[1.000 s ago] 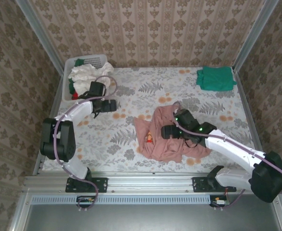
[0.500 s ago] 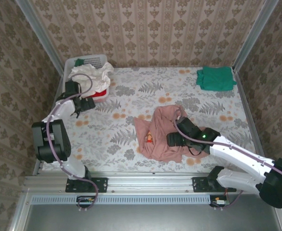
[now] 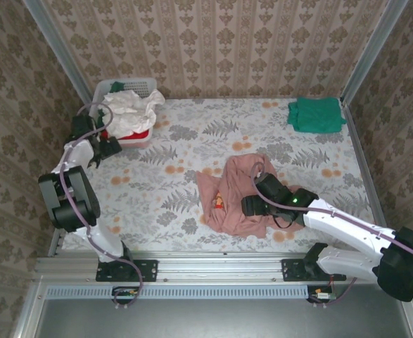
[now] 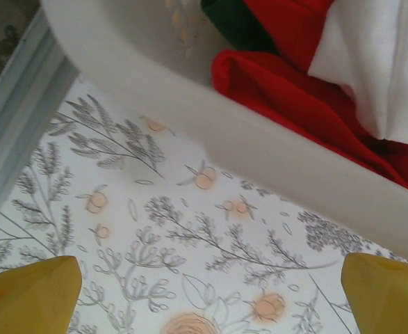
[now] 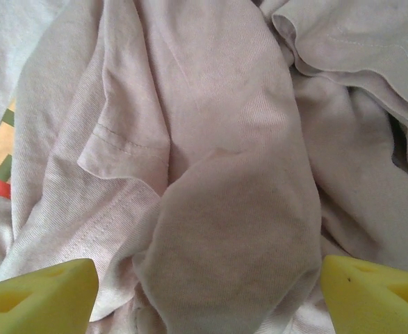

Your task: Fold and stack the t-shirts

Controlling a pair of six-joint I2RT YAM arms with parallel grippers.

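R end effector (image 5: 204, 299): fingers (image 5: 37, 292) spread wide, nothing clamped. Hangs right over pink tee (image 3: 234, 190), on its R half. Wrist view: a rounded ridge of cloth sits btwn the two pads, a sleeve hem (image 5: 124, 139) just L of it. Can't tell if tips touch cloth. Judgement: lined up to pinch that ridge, since a raised fold is the easy place to bite into a slack heap.

Pink tee: crumpled, not spread out, on tabletop (image 3: 171, 197) toward the near edge. Print (image 3: 220, 202) shows on its L side, so chest is at least partly face-up. Needs flattening before any fold.

L end effector (image 4: 204, 299): fingers wide apart, empty, over bare tabletop far L & back of pink tee, just short of basket (image 4: 259, 160) wall. Prob. stationed there bc the next shirts are inside.

Basket: back-L of pink tee, well apart. White tee (image 3: 132, 105) heaped on top, spilling over the rim on the side toward pink tee. Red tee (image 3: 132, 134) under it, inside against the near wall. Dark green bit (image 3: 117, 90) at the back.

Teal tee (image 3: 316, 114): back-R of pink tee, well apart, folded to a compact square. Reads as start of the stack, so pink tee likely ends up there.

Progress, est.: one done, one being worked, rest waiting in basket.
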